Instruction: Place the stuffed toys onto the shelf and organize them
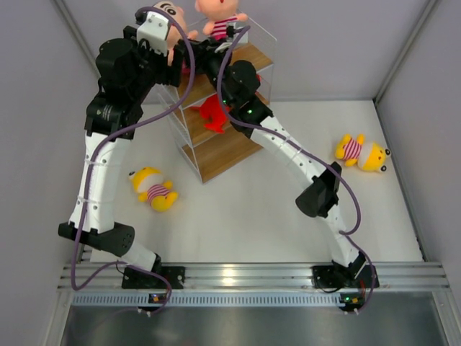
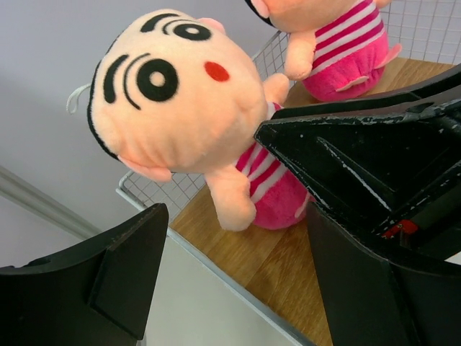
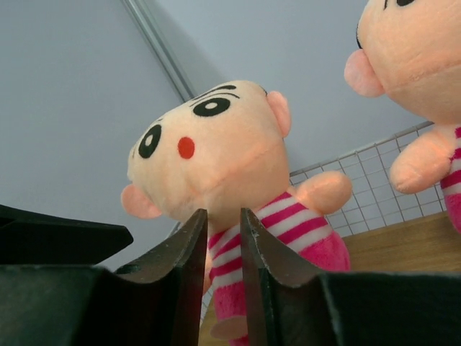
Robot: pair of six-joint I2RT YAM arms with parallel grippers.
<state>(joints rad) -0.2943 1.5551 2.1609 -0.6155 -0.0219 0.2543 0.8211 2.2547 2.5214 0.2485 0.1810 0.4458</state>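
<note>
Stuffed toys, shelving step, release stage: boy doll [image 2: 180,94] upright on shelf [image 2: 266,267] top board beside second boy doll [image 2: 346,43], left claw [image 2: 209,180] released wide either side of it, right claw [image 3: 220,216] barely parted, empty; next probably calls for backing clear without toppling it, then yellow figure [image 1: 153,189] on desk [image 1: 252,216]

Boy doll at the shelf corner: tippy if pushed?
Probably tippy: the boy doll has a head far bigger than its body. Plush, so likely soft and light. Near the shelf edge, a nudge might drop it.
</note>
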